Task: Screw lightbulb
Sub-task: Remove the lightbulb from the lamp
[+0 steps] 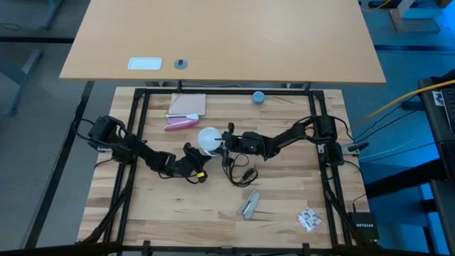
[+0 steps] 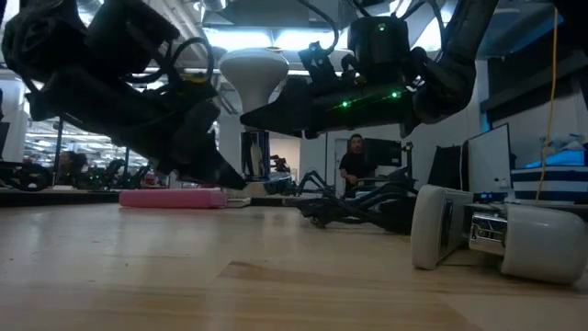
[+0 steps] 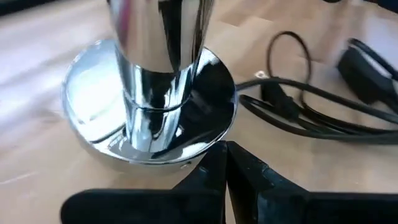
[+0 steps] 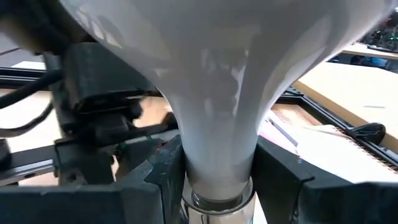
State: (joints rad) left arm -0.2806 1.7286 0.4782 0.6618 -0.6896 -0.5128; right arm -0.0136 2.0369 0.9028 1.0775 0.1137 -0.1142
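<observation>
The frosted-white lightbulb (image 1: 208,139) stands upright at the table's middle, globe up (image 2: 254,69). My right gripper (image 4: 217,177) reaches in from the right and holds its narrow neck. Below the neck shows a silvery ring (image 4: 217,204). The silvery socket (image 3: 149,106) is a chrome column on a round base held just above the wood, with a black cord (image 3: 311,106) beside it. My left gripper (image 3: 225,163), shut, slants down at the base's rim from the table's left (image 1: 193,155). My right gripper pinches the bulb's narrow neck (image 4: 217,149) between its two fingers (image 4: 165,177), just above the silvery ring. The fingers come level from the table's right. The bulb stands upright with its globe above the fingers. My left gripper's shut fingertips (image 3: 214,168) stand at the rim of the socket's round base (image 3: 205,146); I cannot tell whether they touch it.
The black cord (image 1: 242,174) coils near the table's middle. A pink object (image 1: 181,124) and a paper pad (image 1: 188,105) lie at the far side, with a blue-grey cap (image 1: 258,97). A metal piece (image 1: 249,205) and a small packet (image 1: 308,219) lie near the front. A person (image 2: 354,165) stands behind.
</observation>
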